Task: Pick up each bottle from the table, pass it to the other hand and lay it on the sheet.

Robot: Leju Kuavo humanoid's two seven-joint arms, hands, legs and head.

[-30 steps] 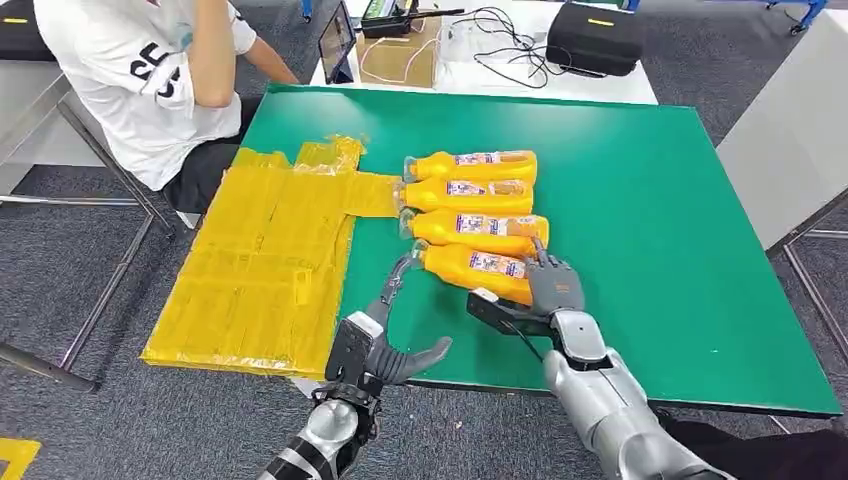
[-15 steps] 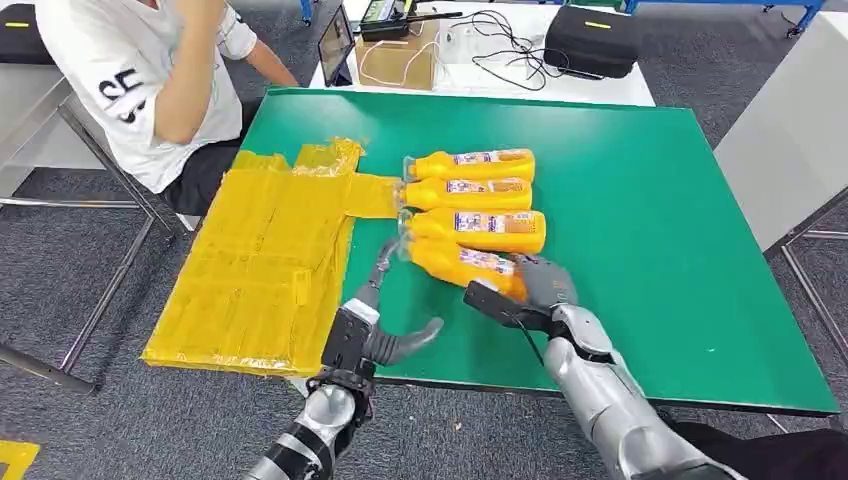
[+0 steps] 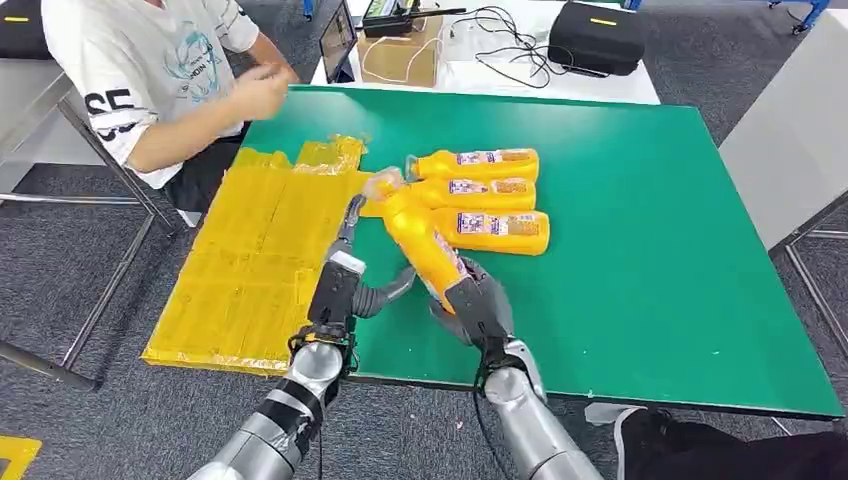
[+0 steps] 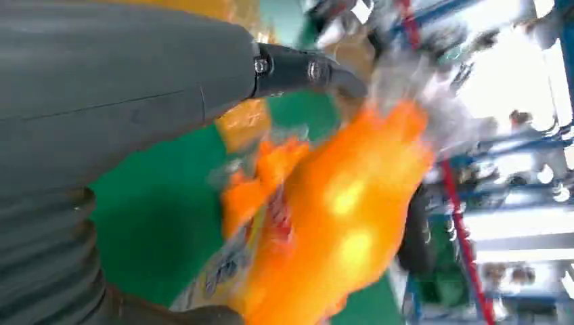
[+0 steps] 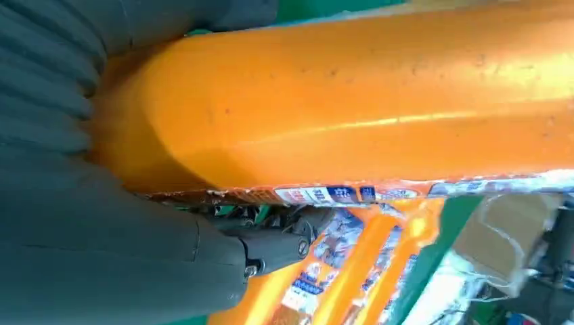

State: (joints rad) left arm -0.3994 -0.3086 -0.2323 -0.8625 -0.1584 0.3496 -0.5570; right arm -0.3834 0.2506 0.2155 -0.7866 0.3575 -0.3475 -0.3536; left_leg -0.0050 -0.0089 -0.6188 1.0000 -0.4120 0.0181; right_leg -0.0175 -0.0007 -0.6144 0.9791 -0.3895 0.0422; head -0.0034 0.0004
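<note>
My right hand (image 3: pixel 478 310) grips an orange bottle (image 3: pixel 418 238) by its base and holds it tilted above the green table (image 3: pixel 640 220), cap pointing toward the yellow sheet (image 3: pixel 260 260). The right wrist view shows the same bottle (image 5: pixel 365 101) close up in that hand (image 5: pixel 101 237). My left hand (image 3: pixel 350 285) hovers open just beside the bottle's left side, fingers spread; whether it touches is unclear. The bottle (image 4: pixel 338 223) appears blurred in front of the left hand (image 4: pixel 135 88) in the left wrist view. Three more orange bottles (image 3: pixel 480 195) lie side by side on the table.
A person in a white shirt (image 3: pixel 150 70) sits at the table's far left corner, one hand (image 3: pixel 262 90) raised near the sheet. A cardboard box (image 3: pixel 405 50), cables and a black case (image 3: pixel 597 35) stand beyond the table. A white panel (image 3: pixel 790 130) stands at the right.
My right hand has lifted the nearest bottle off the table and swung it left and upright-tilted. My left hand has risen toward it. The person's arm has moved down.
</note>
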